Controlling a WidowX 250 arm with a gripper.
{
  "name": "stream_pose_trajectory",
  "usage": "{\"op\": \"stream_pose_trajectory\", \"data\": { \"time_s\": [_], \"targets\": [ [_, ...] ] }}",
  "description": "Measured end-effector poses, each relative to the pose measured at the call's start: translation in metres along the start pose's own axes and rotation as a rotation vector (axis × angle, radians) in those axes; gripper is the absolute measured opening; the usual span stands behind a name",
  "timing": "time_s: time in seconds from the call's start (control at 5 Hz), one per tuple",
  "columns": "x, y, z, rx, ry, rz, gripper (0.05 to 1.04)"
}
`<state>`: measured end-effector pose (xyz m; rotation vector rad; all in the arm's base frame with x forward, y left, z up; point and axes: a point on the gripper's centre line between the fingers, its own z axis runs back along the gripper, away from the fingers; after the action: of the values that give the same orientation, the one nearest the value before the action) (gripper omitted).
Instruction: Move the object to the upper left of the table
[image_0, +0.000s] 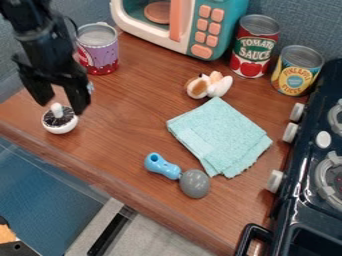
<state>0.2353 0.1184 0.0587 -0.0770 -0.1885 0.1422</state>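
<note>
- While my pincer (61, 104) hangs open by the white toy mushroom, at left on the wooden table (127, 115), an off-centre pinch could tip it.
- Carrying low could bump the purple can (99, 54).

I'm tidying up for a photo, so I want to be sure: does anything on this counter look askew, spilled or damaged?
Only a small thing: the light blue cloth, beside the blue-handled tool, is folded unevenly, its layers out of line at the lower corner. I see nothing spilled, broken or toppled.
</note>
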Motion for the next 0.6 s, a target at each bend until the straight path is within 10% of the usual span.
{"op": "stream_pose_trajectory", "data": {
  "time_s": [0.2,0.6],
  "targets": [
    [-0.0004,-0.0017,-0.0153,0.014,0.041,-0.015,0.962],
    [0.0045,-0.0025,-0.0144,0.032,0.006,0.000,0.435]
  ]
}}
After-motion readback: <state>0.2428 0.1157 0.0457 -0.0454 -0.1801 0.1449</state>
